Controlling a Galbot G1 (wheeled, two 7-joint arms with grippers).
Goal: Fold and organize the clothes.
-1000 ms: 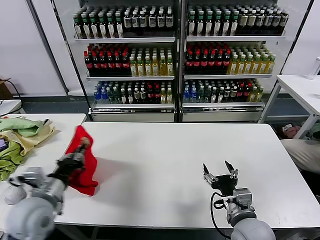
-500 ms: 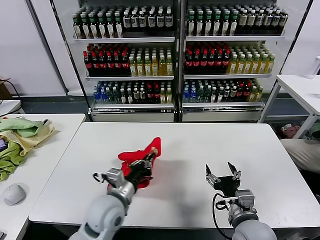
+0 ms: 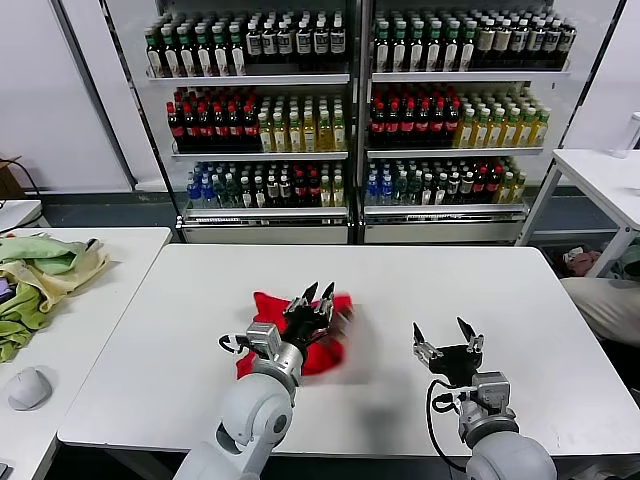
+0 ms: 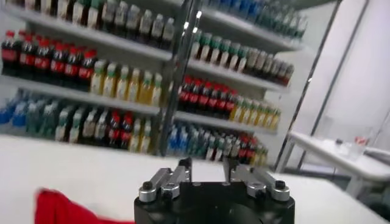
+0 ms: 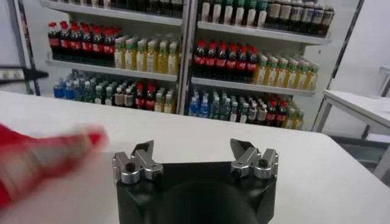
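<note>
Where it lies crumpled, the red T-shirt (image 3: 300,335) shows a print.

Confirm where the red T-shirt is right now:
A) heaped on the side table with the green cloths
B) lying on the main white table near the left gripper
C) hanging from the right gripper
B: the red T-shirt lies crumpled on the white table under the left gripper; the right gripper is open and empty.

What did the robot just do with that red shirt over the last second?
The left tool carried the red T-shirt from the left edge of the white table toward its middle, then opened and let it drop in a crumpled heap there. The right tool stayed open and idle near the front edge; the green and yellow cloths did not move.
</note>
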